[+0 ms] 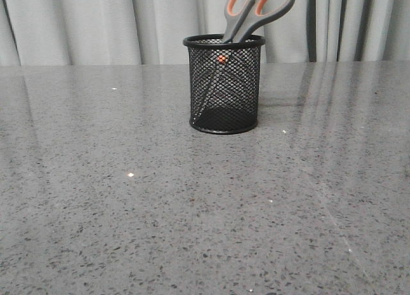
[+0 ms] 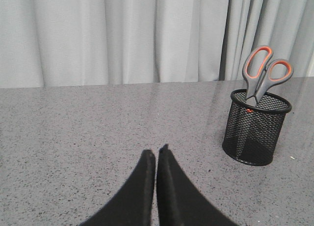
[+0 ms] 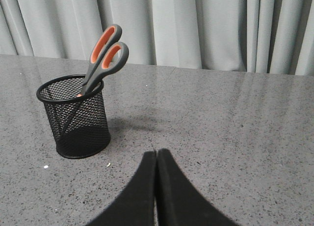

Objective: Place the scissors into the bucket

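Observation:
The black wire-mesh bucket stands upright on the grey table. The scissors stand inside it, blades down, with the grey and orange handles sticking out above the rim and leaning right. The bucket and scissors also show in the left wrist view, and the bucket and scissors in the right wrist view. My left gripper is shut and empty, well short of the bucket. My right gripper is shut and empty, also away from the bucket. Neither gripper shows in the front view.
The grey speckled table runs back to a pale curtain. A few small white specks lie on the table.

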You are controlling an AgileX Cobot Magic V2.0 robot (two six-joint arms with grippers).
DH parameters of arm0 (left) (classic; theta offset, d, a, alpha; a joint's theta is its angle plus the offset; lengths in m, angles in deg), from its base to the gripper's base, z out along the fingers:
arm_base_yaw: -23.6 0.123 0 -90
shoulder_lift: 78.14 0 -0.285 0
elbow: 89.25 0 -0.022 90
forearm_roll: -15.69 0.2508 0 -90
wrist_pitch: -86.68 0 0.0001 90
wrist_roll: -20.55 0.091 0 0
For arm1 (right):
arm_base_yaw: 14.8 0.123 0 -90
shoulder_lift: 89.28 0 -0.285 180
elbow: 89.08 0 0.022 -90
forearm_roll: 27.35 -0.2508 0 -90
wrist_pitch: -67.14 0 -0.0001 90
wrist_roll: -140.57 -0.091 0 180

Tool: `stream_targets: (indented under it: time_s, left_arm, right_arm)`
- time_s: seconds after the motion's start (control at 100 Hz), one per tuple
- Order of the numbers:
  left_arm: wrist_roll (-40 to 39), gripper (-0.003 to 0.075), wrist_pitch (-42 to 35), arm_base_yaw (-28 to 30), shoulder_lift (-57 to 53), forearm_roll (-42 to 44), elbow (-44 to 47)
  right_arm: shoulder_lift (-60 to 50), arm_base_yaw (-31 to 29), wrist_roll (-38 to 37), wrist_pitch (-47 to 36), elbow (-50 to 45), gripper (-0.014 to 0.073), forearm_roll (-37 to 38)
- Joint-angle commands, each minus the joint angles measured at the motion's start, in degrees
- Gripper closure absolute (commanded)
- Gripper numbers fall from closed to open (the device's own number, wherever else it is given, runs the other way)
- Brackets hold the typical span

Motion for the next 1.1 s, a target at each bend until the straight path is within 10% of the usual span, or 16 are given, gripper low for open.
stream_targets:
  time_s: [0.0, 0.44, 0.78, 1.09]
  left_arm:
    - [-0.1, 0.074, -2.2, 0.0, 0.5, -1.8, -1.6]
    - [-1.3, 0.074, -6.4, 0.0, 0.5, 2.9, -1.3]
    - [-60.6, 0.074, -20.4, 0.1, -3.9, 65.0, 8.8]
    - [-63.6, 0.074, -16.5, 1.8, -12.6, 64.6, 15.8]
  right_arm:
    - [0.3, -0.1, -0.1, -4.4, 1.5, 0.0667, -0.3]
    - [0.3, -0.1, -0.1, -4.4, 1.5, 0.0667, -0.3]
    - [0.3, -0.1, -0.1, -4.4, 1.5, 0.0667, -0.3]
    - [0.3, -0.1, -0.1, -4.4, 1.5, 0.0667, -0.3]
